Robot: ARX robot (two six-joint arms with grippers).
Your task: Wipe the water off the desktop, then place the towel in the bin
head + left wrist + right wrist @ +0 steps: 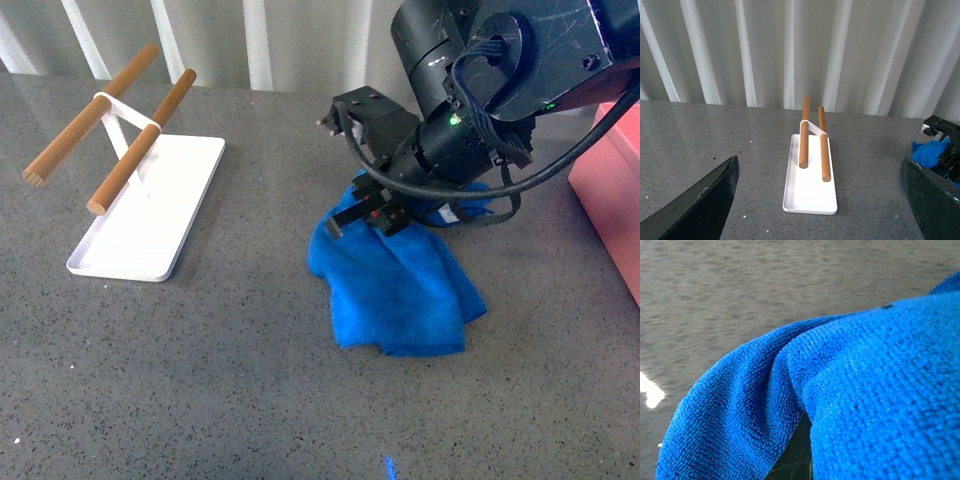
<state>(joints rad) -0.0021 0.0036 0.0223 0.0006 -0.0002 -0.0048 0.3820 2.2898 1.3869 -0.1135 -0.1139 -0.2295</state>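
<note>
One towel [400, 285], bright blue, lies crumpled on the desktop [220, 380], centre-right, well apart from the bin [612, 200] at the right edge. Only the front view shows the bin. It also shows the right gripper [362, 215] set down on the towel's far edge; that claw is clenched. Right wrist view: towel folds close up, desktop behind, part of the dark gripper at the bottom, a bright white patch at the left. Only the left wrist view shows the left gripper [819, 165], claw spread wide and holding nothing, above the desktop, facing the white tray [800, 197]. Count: one towel, one bin, one tray, two wooden bars [804, 135] raised over the tray, two grippers.
</note>
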